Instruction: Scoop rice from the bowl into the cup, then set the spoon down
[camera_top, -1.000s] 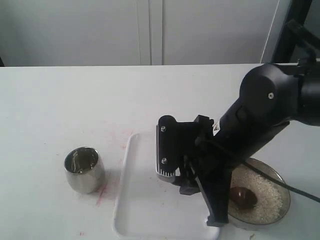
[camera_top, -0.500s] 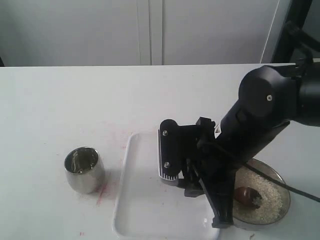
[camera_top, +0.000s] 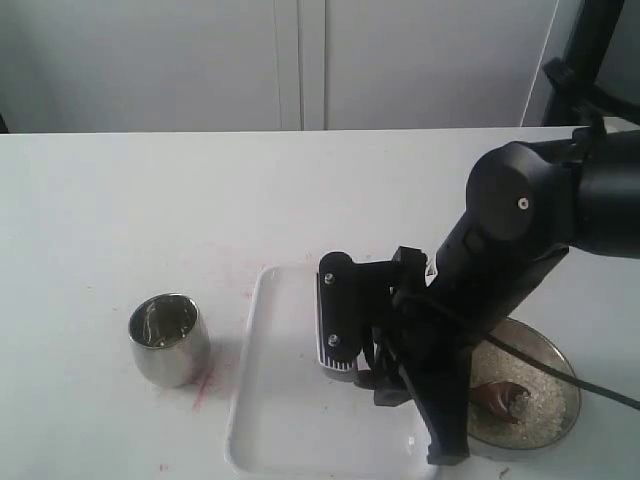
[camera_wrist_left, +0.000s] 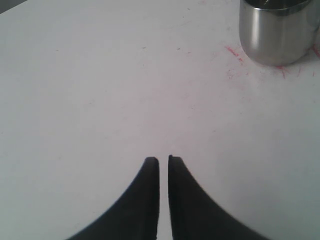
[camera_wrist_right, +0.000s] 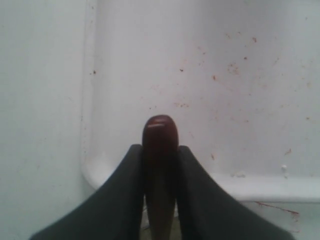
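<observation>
The steel bowl (camera_top: 560, 368) sits at the front right, with rice (camera_top: 535, 385) spread over its bottom. The dark wooden spoon (camera_top: 497, 398) has its oval end low in the grains, partly covered. My right gripper (camera_wrist_right: 160, 148) is shut on the spoon's handle (camera_wrist_right: 160, 135), whose rounded end sticks out past the fingertips over the white tray. The right arm (camera_top: 510, 250) hides the near left part of the bowl. The small steel cup (camera_top: 168, 338) stands upright at the left, apart from the tray. My left gripper (camera_wrist_left: 163, 160) hovers over bare table near the cup (camera_wrist_left: 277, 30), slightly open and holding nothing.
A white rectangular tray (camera_top: 280, 400) lies between cup and bowl, its rim (camera_wrist_right: 260, 186) just below the right gripper. Red smudges (camera_top: 205, 385) mark the table beside the cup. White cabinet doors (camera_top: 300, 60) stand behind the table.
The right arm has dropped and shifted slightly right. The spoon's oval end went from lying on top of the rice to sitting lower and flatter in it. The cup has not moved.
</observation>
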